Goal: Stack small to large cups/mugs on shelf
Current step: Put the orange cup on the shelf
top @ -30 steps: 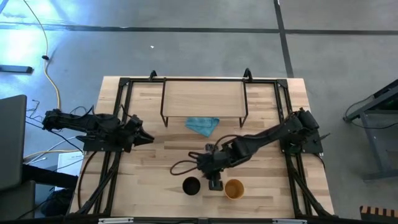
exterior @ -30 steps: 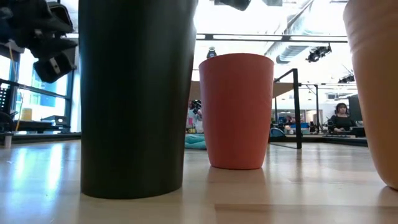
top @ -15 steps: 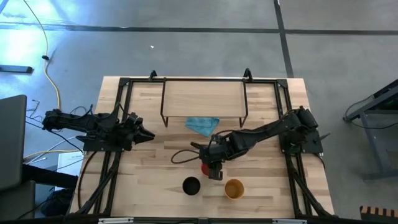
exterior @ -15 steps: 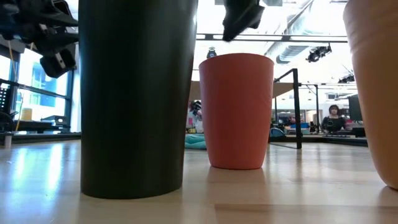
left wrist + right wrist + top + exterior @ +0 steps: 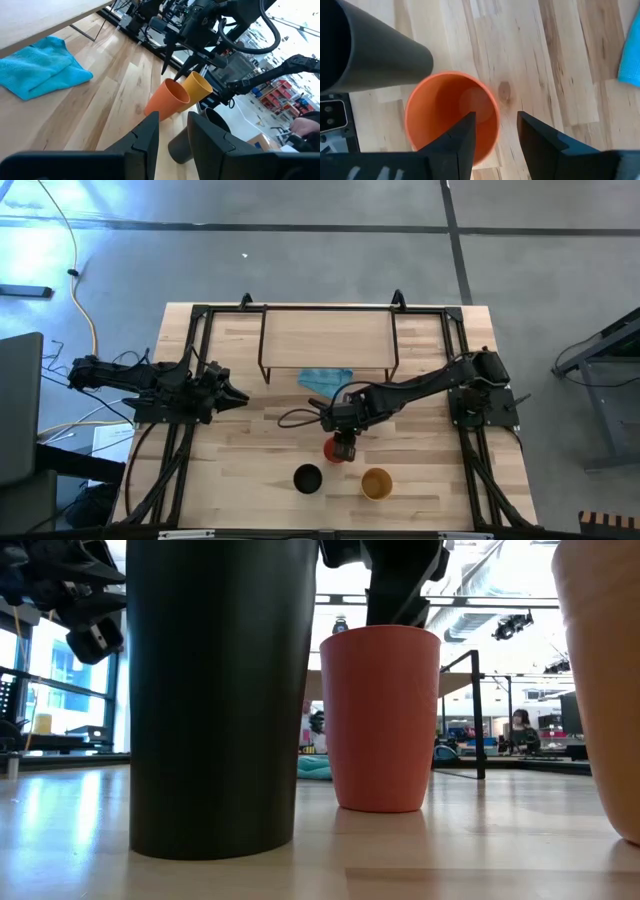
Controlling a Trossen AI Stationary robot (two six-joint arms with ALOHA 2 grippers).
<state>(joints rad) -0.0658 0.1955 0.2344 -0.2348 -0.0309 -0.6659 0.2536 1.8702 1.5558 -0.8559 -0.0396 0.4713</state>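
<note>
The red-orange cup [image 5: 333, 451] stands upright on the table, mouth up; it also shows in the right wrist view [image 5: 451, 119] and the low view [image 5: 380, 720]. The black cup [image 5: 307, 478] and the yellow-orange cup [image 5: 376, 482] stand nearer the table's near edge. My right gripper [image 5: 495, 136] is open just above the red-orange cup, one finger over its mouth and one outside its rim. My left gripper [image 5: 172, 134] is open and empty at the table's left [image 5: 235, 397]. The shelf [image 5: 325, 340] stands at the far edge, its top bare. My right gripper points down at the red-orange cup's rim [image 5: 492, 112], one finger [image 5: 462, 137] over the mouth and the other [image 5: 537, 137] outside the wall. In the low view [image 5: 398, 585] it ends right at the rim; I cannot tell whether it touches.
A light blue cloth [image 5: 326, 381] lies on the table just in front of the shelf. A dark cable [image 5: 295, 418] loops beside my right arm. Black frame rails [image 5: 180, 450] run along the table's left and right sides.
My right gripper has moved from between the black and yellow-orange cups toward the table's far edge. It has come down over the red-orange cup, entering the low view from above. The three cups have stayed where they were.
</note>
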